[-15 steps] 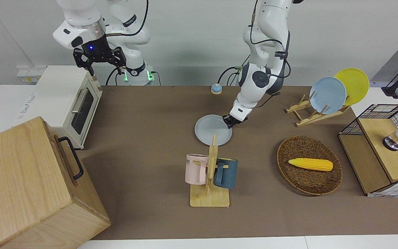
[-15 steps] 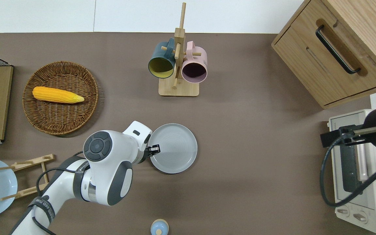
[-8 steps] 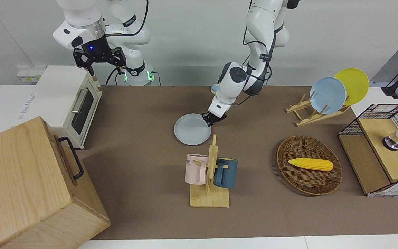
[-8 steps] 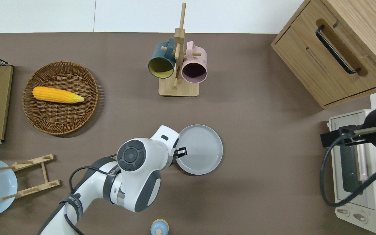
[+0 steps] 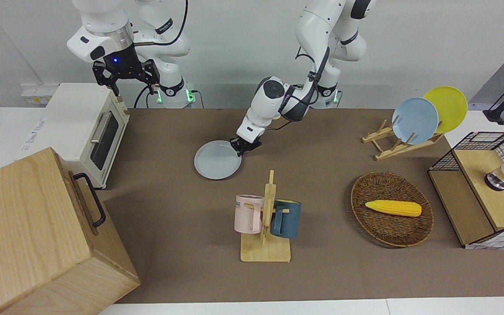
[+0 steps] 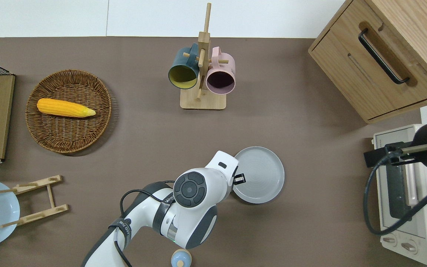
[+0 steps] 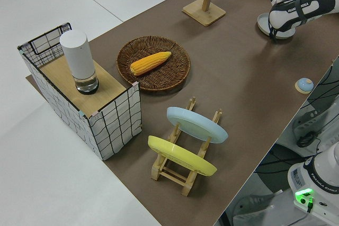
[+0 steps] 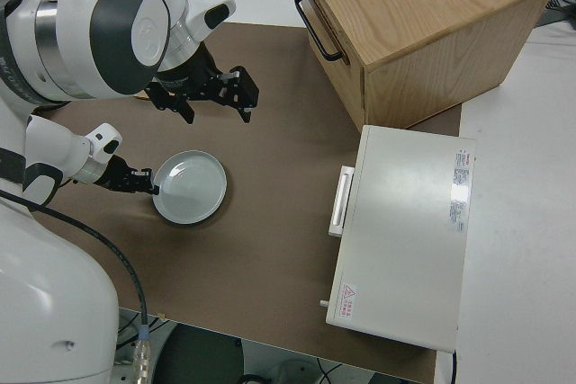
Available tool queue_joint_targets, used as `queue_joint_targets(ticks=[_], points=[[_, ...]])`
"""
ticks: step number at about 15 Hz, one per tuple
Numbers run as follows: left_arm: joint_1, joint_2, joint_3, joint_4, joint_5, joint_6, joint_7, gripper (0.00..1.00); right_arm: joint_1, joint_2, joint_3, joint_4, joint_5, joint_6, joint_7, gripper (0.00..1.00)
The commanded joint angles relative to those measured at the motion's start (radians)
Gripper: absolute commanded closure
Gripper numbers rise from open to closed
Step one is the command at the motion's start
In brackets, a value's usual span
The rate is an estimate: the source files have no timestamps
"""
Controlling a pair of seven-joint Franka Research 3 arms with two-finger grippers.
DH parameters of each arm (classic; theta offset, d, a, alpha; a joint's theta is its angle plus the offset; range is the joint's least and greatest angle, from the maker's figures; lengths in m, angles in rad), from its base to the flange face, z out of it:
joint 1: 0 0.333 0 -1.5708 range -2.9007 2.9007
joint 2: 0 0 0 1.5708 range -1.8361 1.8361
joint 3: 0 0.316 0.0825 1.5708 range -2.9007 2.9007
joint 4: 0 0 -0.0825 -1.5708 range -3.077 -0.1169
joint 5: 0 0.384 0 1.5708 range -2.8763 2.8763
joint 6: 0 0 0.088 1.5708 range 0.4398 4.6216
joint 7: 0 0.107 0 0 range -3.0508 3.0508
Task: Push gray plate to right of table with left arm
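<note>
a: where's the gray plate (image 6: 260,174) sitting?

b: flat on the brown surface (image 6: 302,122), about midway between the mug rack (image 6: 202,79) and the robots' edge, and offset toward the right arm's end. the toaster oven (image 6: 406,193) is well apart from it, farther along toward that same end, and the wooden cabinet (image 6: 378,55) stands farther from the robots than the oven.

a: and your left tool (image 6: 238,179)?

b: it's down low at the plate's rim, on the side facing the left arm's end of the surface, touching the edge. my left arm (image 6: 191,200) reaches across to it with the wrist tilted over.

a: is the tool open or closed?

b: i cannot tell; the fingers are too small and partly hidden by my wrist. nothing is visibly gripped.

a: what about the right tool (image 5: 125,74)?

b: that arm is parked, its fingers apart and gripping nothing.

a: anything else on the surface?

b: a wicker basket (image 6: 98,126) holding a corn cob (image 6: 65,107), toward the left arm's end.
</note>
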Motion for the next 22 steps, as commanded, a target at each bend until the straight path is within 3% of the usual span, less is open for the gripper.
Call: queue_joint_targets(ticks=[1, 2, 3, 4, 9, 13, 22], points=[[-0.025, 0.038, 0.006, 0.05, -0.011, 0.014, -0.036, 0.95, -0.001, -0.01, 0.0, -0.004, 0.002, -0.004, -0.008, 0.005], [-0.025, 0.038, 0.007, 0.05, -0.011, 0.014, -0.034, 0.63, -0.001, -0.01, 0.0, -0.004, 0.002, -0.004, -0.008, 0.005], [-0.025, 0.038, 0.007, 0.05, -0.005, 0.014, -0.033, 0.19, -0.001, -0.01, 0.0, -0.004, 0.002, -0.004, -0.008, 0.005], [-0.027, 0.038, 0.007, 0.05, 0.001, 0.013, -0.031, 0.01, -0.001, -0.01, 0.0, -0.004, 0.002, -0.004, -0.008, 0.005], [-0.006, 0.006, 0.021, 0.046, 0.05, -0.03, -0.024, 0.01, -0.001, -0.01, 0.0, -0.004, 0.002, -0.004, -0.008, 0.005], [0.06, -0.056, 0.035, 0.046, 0.171, -0.188, 0.007, 0.01, -0.001, -0.01, 0.0, -0.004, 0.002, -0.004, -0.008, 0.005], [0.425, -0.293, 0.036, 0.047, 0.192, -0.552, 0.444, 0.0, -0.001, -0.01, 0.0, -0.004, 0.0, -0.004, -0.008, 0.005]])
